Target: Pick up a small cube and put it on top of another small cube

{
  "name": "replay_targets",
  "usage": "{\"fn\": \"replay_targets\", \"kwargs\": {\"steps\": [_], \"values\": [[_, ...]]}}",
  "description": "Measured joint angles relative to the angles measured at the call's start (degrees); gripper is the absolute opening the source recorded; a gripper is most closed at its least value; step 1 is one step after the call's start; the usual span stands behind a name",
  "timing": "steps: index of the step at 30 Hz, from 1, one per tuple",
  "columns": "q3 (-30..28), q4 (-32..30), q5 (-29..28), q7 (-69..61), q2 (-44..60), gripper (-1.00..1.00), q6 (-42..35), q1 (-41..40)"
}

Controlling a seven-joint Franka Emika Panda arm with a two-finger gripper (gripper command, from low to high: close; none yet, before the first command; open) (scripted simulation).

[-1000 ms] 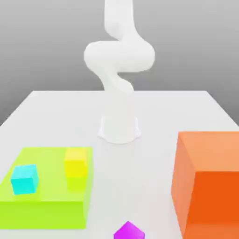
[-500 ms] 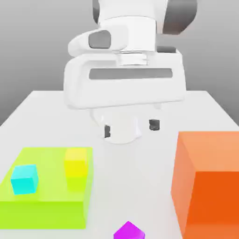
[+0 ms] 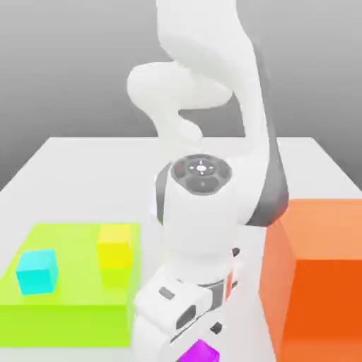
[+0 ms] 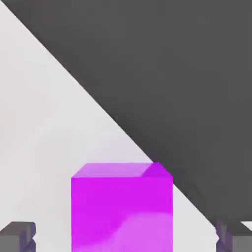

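Low over the white tabletop (image 3: 85, 162), the white Franka arm's two-finger gripper (image 4: 123, 236) hangs above the small glossy magenta cube (image 4: 122, 209), its dark fingertips (image 4: 17, 235) spread wide on either side of the cube and not touching it. Nothing is held. In the exterior view the magenta cube (image 3: 201, 351) sits at the table's near edge, just beside the large orange block (image 3: 318, 283) on the exterior view's left of it, and half hidden under the hand.

The step in hand looks like the final descent before the grasp. To do it well, the hand should probably keep the cube centred between the fingers, come straight down until the pads sit level with the cube's flat side faces, and close only then; closing off-centre could push the cube across the smooth table or twist it. The orange block stands near, so the outer finger needs its gap kept.

The arm folds forward from its base at the table's far side, elbow high, forearm sloping down toward the near edge, and the wrist turned so that the hand points downward beside the orange block.

The small plain yellow cube (image 3: 114, 245), where the magenta one is to go, rests on the large flat lime-green block (image 3: 71, 293), well apart from the orange block toward the exterior view's left. A small cyan cube (image 3: 37, 271) shares that green block, farther still from the orange one.
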Motion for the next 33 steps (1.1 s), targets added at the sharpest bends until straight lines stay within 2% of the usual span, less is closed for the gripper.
{"fn": "replay_targets", "kwargs": {"steps": [7,12,21,33], "values": [[0.01,0.00,-0.03,0.00,0.02,-1.00,-0.08,-0.01],[-1.16,-2.06,-0.76,1.26,-9.01,-1.00,-7.06,0.61],[-6.58,-11.22,-3.27,19.08,-27.60,-1.00,-16.40,-3.51],[-6.52,-23.69,-7.67,43.80,-50.83,-1.00,-26.99,-14.68]]}}
